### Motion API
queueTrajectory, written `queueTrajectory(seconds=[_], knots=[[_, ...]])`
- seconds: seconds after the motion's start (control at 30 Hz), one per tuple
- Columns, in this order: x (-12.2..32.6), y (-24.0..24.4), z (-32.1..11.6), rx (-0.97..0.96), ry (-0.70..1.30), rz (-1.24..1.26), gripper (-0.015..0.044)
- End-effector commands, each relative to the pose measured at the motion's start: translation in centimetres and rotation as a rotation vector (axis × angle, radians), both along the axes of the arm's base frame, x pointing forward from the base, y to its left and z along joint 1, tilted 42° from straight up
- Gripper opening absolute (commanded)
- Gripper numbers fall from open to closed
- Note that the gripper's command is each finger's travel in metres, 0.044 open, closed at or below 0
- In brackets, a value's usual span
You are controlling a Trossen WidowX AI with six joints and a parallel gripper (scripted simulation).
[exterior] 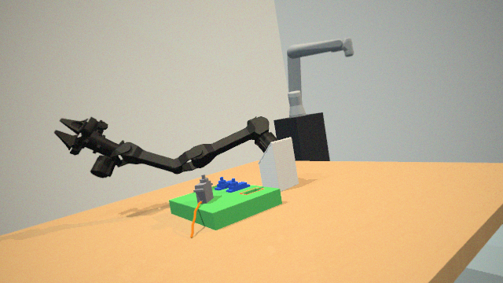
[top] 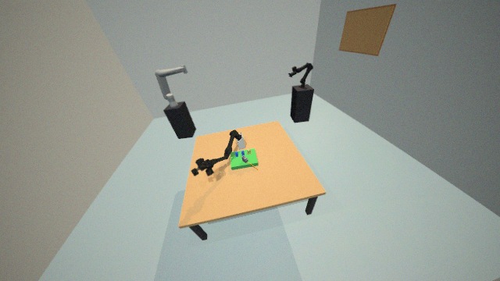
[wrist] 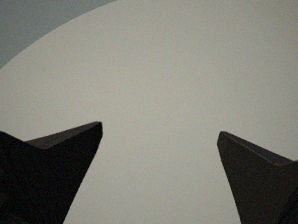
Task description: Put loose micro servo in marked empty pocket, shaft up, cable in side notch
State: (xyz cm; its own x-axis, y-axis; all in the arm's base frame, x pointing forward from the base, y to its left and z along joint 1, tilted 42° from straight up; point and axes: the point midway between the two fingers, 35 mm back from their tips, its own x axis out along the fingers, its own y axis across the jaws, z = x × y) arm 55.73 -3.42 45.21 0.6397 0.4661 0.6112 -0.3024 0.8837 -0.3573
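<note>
The loose grey micro servo (top: 244,159) (exterior: 204,191) stands roughly upright on top of the green deck (top: 237,165) (exterior: 247,215), near one edge, with its shaft up. Its orange cable (top: 251,165) (exterior: 193,221) hangs over the deck's edge down to the table. The marked pocket (exterior: 251,192) is an orange-outlined slot elsewhere on the deck, apart from the servo, and looks empty. My gripper (exterior: 58,126) (wrist: 161,133) is open and empty, raised well away from the deck and pointing off to the side. The wrist view shows only bare wall between the fingers.
Two blue servos (exterior: 222,183) (exterior: 236,185) sit in the deck between the grey servo and the pocket's side. A white block (top: 241,141) (exterior: 280,165) stands behind the deck by the arm's base. Two other arms stand on black pedestals (top: 180,120) (top: 301,104) beyond the table.
</note>
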Motion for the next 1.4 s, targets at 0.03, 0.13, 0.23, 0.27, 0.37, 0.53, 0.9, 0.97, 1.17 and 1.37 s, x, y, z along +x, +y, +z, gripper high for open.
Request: queueTrajectory(seconds=[0.03, 0.13, 0.23, 0.27, 0.37, 0.53, 0.9, 0.97, 1.17, 1.37], knots=[[-0.3, -0.2, 0.3, 0.0, -0.008, -0.002, 0.044], [-1.3, -0.8, 1.7, 0.009, -0.033, -0.006, 0.044], [-2.7, -1.6, 3.3, 0.027, -0.056, -0.002, 0.044], [-3.0, -1.7, 3.5, 0.029, -0.061, -0.007, 0.044], [-3.8, -2.1, 4.5, 0.041, -0.078, -0.012, 0.044], [-6.2, -3.0, 6.8, 0.058, -0.122, -0.009, 0.044], [-16.2, -5.7, 14.4, 0.063, -0.286, 0.009, 0.044], [-18.4, -5.9, 15.7, 0.057, -0.318, 0.015, 0.044], [-23.3, -5.8, 18.2, 0.034, -0.383, 0.023, 0.044], [-26.4, -5.2, 19.6, 0.026, -0.432, 0.036, 0.044]])
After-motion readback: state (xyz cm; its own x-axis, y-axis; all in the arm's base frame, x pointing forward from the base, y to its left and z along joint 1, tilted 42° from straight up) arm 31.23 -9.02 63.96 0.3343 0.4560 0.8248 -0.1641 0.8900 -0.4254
